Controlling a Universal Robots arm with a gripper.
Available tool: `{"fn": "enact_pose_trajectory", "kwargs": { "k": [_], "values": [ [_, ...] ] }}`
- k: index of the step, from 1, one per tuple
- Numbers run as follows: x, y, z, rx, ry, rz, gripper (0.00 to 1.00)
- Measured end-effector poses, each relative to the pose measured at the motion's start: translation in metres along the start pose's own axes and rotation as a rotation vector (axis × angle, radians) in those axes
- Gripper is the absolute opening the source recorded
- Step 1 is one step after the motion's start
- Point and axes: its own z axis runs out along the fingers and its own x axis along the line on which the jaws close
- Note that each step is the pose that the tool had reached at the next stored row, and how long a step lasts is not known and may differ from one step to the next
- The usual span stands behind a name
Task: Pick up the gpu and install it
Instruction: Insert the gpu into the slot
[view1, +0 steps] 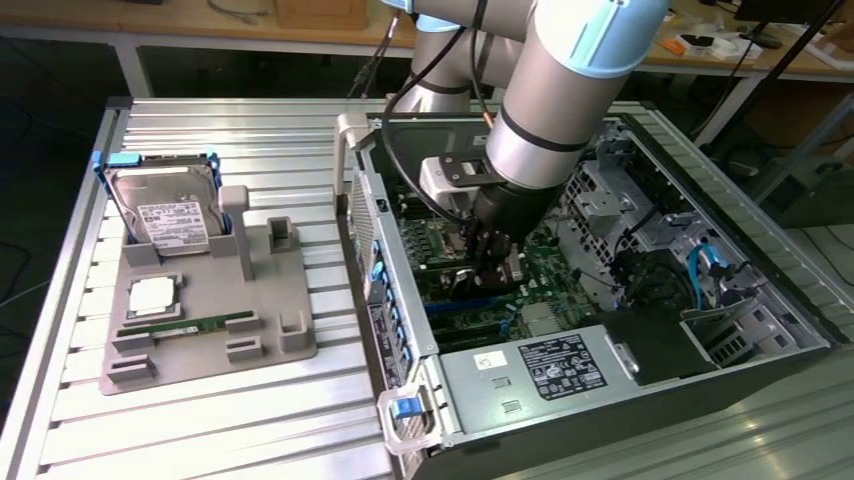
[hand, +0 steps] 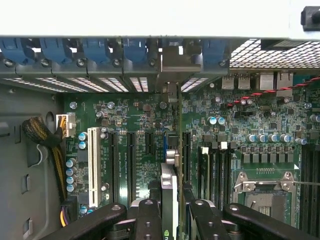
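Black two-finger gripper (hand: 172, 222) is down inside the open dark metal PC case (view1: 787, 330). Its fingers (hand: 150, 220) are pinching the thin dark-green gpu card (hand: 170, 190) edge-on between them, with the green motherboard (hand: 135, 120) and its slots just past the fingertips.

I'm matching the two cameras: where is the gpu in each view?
Exterior view: the gpu is inside the computer case, under the gripper, over the motherboard.
Wrist view: the gpu stands edge-on between the gripper's fingers.
Shared landmark: the green motherboard.
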Motion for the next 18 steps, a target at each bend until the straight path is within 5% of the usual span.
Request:
{"fn": "enact_pose_trajectory", "kwargs": {
  "k": [5, 18],
  "values": [
    [0.0000, 0.0001, 0.0000, 0.0174, 0.0001, -0.001, 0.27],
    [-0.0001, 0.0003, -0.0032, 0.0184, 0.0002, -0.001, 0.27]
  ]
}}
